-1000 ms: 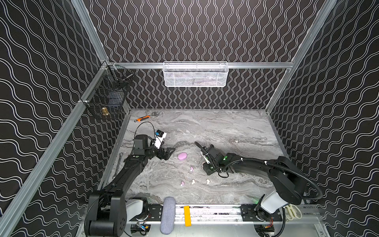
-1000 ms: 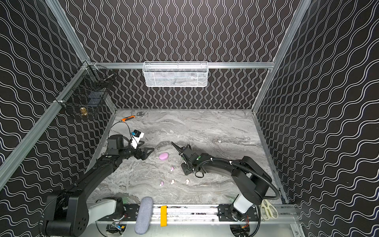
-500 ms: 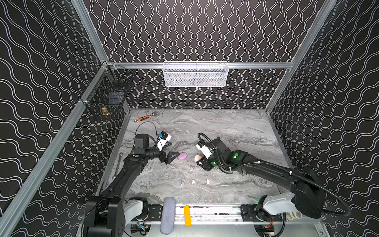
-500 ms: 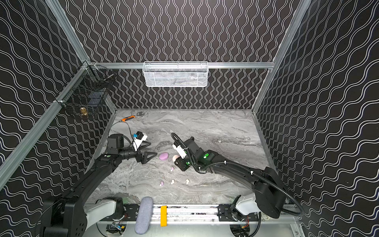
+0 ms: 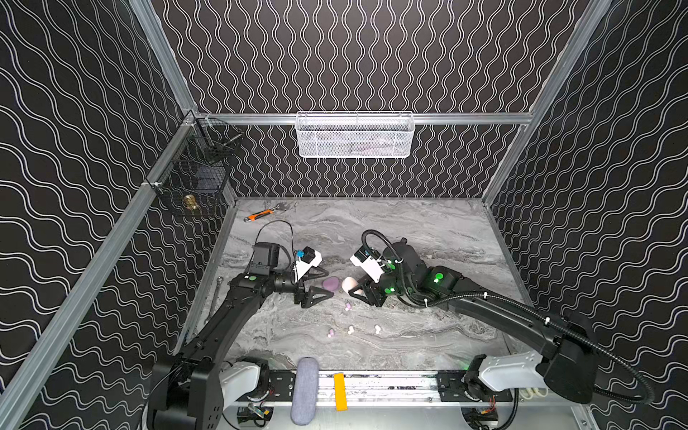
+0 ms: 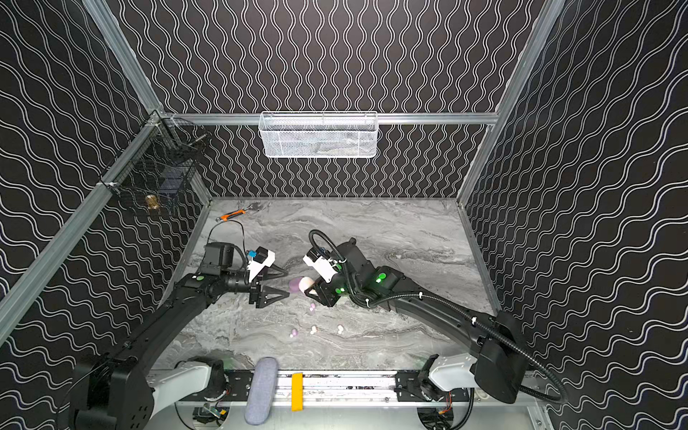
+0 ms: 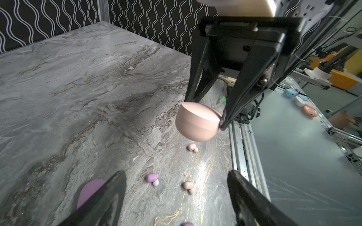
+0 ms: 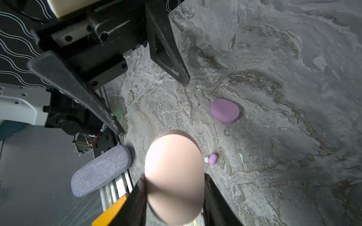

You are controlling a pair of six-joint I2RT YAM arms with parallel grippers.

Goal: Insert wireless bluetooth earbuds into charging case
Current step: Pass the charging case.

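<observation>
The right gripper (image 8: pixel 174 187) pinches the shut cream case (image 8: pixel 174 172) by its sides, lifted off the table and offered towards the left gripper (image 7: pixel 176 173). The left jaws are spread and empty, probably to open the case. The 4 buds (image 7: pixel 152 178) lie loose on the table below both sets of jaws. The lilac case (image 8: pixel 224 110) lies just ahead of the left jaws.

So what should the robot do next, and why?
Probably ease the open left gripper forward onto the cream case to help open it: the right gripper holds it, lid closed, above the table, and the earbuds lie loose.
</observation>
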